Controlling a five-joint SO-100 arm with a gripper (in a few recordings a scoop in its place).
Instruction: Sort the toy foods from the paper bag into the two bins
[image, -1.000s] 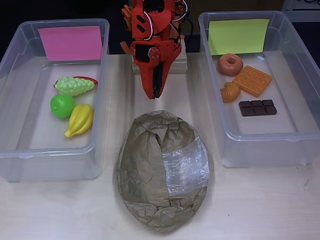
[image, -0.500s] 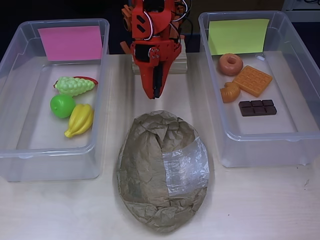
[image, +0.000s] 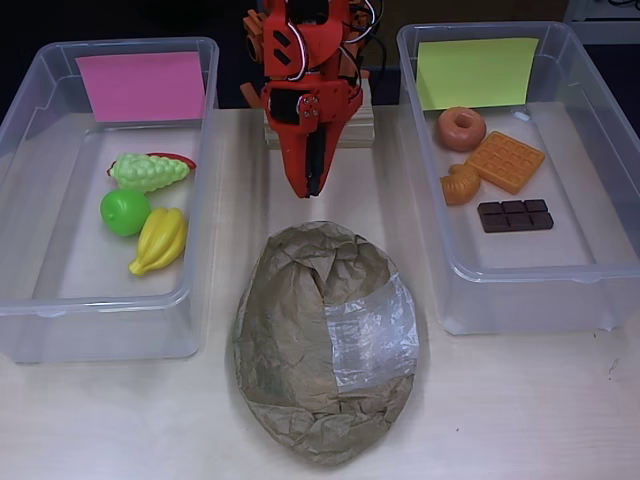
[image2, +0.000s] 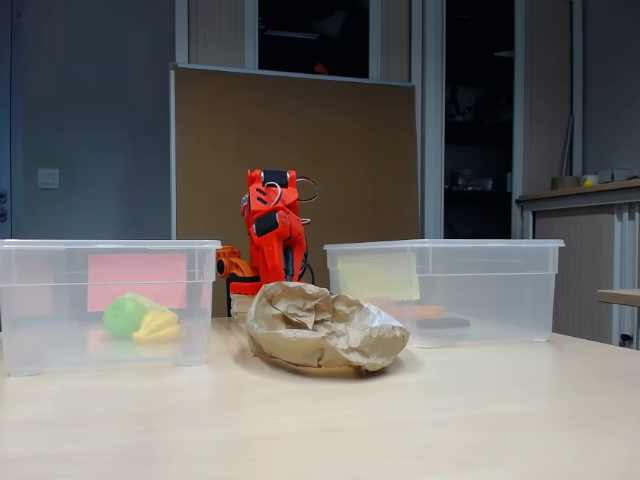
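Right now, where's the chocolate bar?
Overhead view: the chocolate bar lies in the right-hand bin, just below the waffle and croissant.

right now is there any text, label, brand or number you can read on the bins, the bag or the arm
None can be read.
Pink sheet in the left bin: blank.
Yellow-green sheet in the right bin: blank.
Paper bag: plain brown, its clear window patch unprinted.
Red arm: white marks too small to read as text.
Chocolate bar and waffle: moulded squares, no lettering.
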